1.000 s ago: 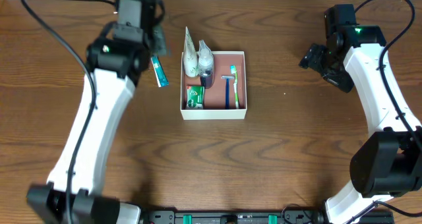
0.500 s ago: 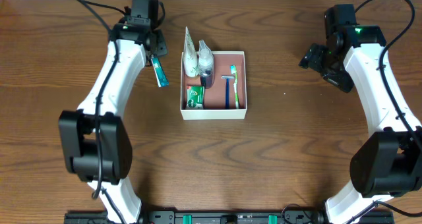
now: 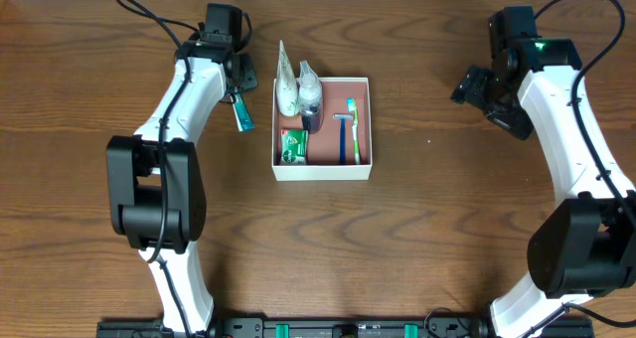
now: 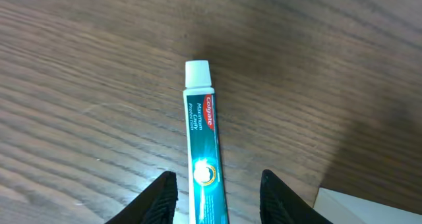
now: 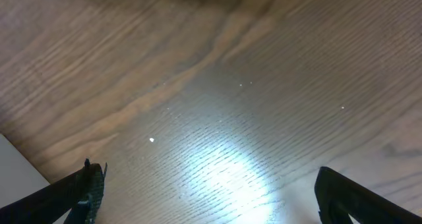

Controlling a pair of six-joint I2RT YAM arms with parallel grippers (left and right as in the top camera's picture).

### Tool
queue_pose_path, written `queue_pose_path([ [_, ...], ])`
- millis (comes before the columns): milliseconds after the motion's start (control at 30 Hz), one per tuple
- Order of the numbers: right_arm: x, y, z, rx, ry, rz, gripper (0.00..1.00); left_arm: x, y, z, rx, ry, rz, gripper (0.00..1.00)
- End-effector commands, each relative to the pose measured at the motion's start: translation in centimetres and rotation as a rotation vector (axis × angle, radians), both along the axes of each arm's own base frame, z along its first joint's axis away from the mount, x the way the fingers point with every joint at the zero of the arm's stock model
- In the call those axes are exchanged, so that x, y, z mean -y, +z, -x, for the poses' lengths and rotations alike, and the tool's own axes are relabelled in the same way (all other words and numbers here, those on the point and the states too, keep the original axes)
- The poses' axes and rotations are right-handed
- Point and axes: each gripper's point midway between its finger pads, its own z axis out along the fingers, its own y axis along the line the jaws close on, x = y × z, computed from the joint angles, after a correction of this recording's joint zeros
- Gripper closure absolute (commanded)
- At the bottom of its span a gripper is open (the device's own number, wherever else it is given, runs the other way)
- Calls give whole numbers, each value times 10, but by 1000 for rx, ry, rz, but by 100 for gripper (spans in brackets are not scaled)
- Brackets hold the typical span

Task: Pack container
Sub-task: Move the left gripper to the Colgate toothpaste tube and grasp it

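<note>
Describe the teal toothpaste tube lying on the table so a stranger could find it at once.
Start at the square white-walled container with the reddish-brown inside, mid-table. Just off its left wall, on the brown wooden table, lies a slim teal toothpaste tube. It alone lies outside the box; white cap, red brand band.

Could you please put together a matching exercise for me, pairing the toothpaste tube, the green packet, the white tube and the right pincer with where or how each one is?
Things:
1. toothpaste tube
2. green packet
3. white tube
4. right pincer

Places or states:
A. open wide above the bare table
B. inside the container, left side, nearer the robot
C. on the table outside the container, below the left pincer
D. in the container's far left corner, tip past the wall

Pairs: 1-C, 2-B, 3-D, 4-A
</note>
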Motion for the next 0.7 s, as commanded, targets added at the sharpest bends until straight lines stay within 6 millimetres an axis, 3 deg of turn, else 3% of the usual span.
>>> queue_pose_path([
  [0, 2, -2, 0, -4, -9, 3, 1, -1, -15, 1, -26, -5, 7, 58],
  [400, 2, -2, 0, -4, -9, 3, 1, -3, -49, 5, -93, -2, 0, 58],
  [667, 2, -2, 0, -4, -9, 3, 1, -6, -55, 7, -106, 6, -12, 59],
])
